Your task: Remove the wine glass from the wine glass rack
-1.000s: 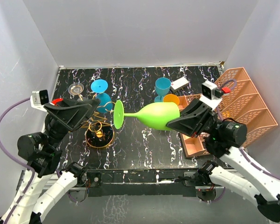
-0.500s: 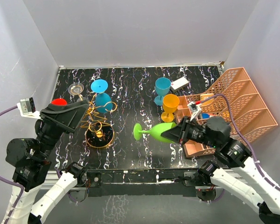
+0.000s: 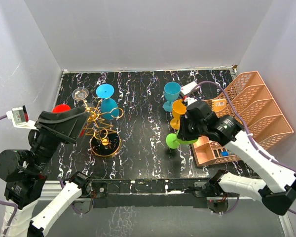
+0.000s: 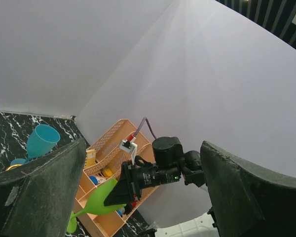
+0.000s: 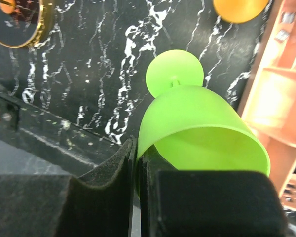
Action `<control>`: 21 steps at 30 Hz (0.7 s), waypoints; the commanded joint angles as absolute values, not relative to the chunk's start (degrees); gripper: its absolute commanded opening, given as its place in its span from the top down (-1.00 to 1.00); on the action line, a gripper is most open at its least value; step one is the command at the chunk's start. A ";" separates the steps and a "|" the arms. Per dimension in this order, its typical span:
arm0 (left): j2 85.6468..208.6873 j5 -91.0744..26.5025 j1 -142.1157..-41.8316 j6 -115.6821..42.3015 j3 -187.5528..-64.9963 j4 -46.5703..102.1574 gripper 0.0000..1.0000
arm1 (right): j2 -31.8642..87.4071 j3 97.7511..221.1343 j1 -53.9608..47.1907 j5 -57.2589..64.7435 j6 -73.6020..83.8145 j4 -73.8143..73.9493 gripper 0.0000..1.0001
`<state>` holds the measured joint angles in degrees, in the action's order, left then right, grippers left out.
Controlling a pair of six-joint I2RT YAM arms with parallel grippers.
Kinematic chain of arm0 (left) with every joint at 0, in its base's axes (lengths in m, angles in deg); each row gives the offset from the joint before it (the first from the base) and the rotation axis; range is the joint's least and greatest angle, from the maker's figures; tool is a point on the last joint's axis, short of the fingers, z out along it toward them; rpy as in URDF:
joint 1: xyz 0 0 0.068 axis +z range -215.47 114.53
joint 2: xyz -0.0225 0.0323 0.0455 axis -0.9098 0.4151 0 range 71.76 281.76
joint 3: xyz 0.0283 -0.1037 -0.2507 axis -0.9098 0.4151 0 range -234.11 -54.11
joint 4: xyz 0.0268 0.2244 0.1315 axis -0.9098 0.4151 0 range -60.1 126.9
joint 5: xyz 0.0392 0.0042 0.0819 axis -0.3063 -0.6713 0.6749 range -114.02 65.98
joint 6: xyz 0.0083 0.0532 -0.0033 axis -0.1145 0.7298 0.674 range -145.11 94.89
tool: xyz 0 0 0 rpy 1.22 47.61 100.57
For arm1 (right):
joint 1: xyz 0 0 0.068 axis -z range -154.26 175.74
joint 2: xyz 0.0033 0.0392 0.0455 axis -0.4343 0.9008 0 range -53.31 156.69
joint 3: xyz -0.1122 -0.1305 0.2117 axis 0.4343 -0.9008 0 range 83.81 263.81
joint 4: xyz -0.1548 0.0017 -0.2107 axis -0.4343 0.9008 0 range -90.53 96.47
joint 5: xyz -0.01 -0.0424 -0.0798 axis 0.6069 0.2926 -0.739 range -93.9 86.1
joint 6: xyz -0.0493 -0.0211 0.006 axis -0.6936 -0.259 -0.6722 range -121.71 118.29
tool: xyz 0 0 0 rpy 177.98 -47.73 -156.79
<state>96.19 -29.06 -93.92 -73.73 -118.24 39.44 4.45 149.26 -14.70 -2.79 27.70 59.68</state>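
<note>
Green wine glass [image 5: 197, 118] now lower, beside orange glass [image 3: 179, 107], rim pinched in right claw [image 5: 137, 153]; left claw [image 3: 81, 121] wide open, left of wine glass rack [image 3: 102, 129]

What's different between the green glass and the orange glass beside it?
The green glass is held, its rim pinched by the jaws of the right gripper; the orange glass stands free on the table. The green glass is tilted; the orange glass is upright. Both are stemmed, solid-coloured cups.

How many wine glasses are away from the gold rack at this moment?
3: the green glass in the right gripper, the orange glass upright beside it, and the teal glass behind that. The right arm may hide others.
</note>
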 commanded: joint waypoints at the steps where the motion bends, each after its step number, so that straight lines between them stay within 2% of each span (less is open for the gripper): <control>1: 95.95 -28.18 -93.72 -70.81 -120.23 41.04 -0.94 | 9.21 155.47 -14.72 -9.57 18.69 62.45 0.84; 8: 96.64 -27.16 -93.77 -69.32 -122.98 44.56 -0.94 | 17.41 160.21 -14.67 -15.56 15.47 62.61 0.84; 21: 95.08 -25.40 -93.73 -68.82 -124.10 47.50 -0.94 | 26.42 160.72 -14.65 -9.27 12.43 59.76 0.85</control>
<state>95.86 -26.37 -93.92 -70.08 -121.89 47.04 25.91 158.31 -14.70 -10.58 13.73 62.34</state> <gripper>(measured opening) 0.970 0.109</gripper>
